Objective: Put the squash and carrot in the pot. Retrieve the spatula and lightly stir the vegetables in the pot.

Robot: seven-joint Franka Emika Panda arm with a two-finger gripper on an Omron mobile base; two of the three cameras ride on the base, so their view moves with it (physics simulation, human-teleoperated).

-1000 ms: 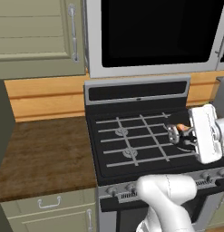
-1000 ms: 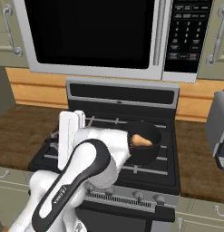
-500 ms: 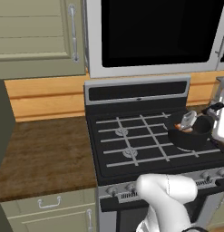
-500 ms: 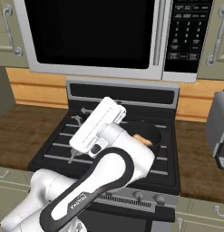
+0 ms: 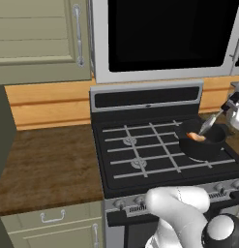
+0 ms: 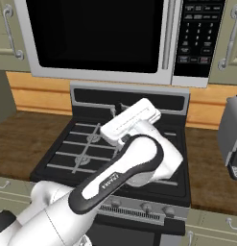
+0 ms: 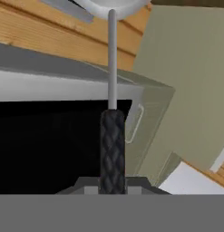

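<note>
Well along, by the look of it: pot (image 5: 202, 141) sitting on the right front burner of the stove (image 5: 140, 160), with something orange and tan inside, likely the carrot (image 5: 195, 137) with the squash, though too small to separate. Spatula (image 5: 208, 123) already fetched and slanting down from the upper right into the pot, its lower end near the vegetables; head not clearly made out there. Remaining, as a judgement: the light stirring itself, whether under way or about to begin impossible to say from these pictures. Tool (image 7: 112, 188) closed tight on the spatula's black textured handle, seen plainly in the hand view, with the thin silver shaft running away from it toward a pale rounded shape at the top, hard to identify. Left base view alone giving the pot's contents and the spatula's angle, with only a bit of the white hand at the right edge. Right base view blocked across the middle by the white arm (image 6: 134, 158), pot hidden behind it, but offering the microwave (image 6: 115, 38) and the wooden worktop (image 6: 211, 163) to the right.
</note>
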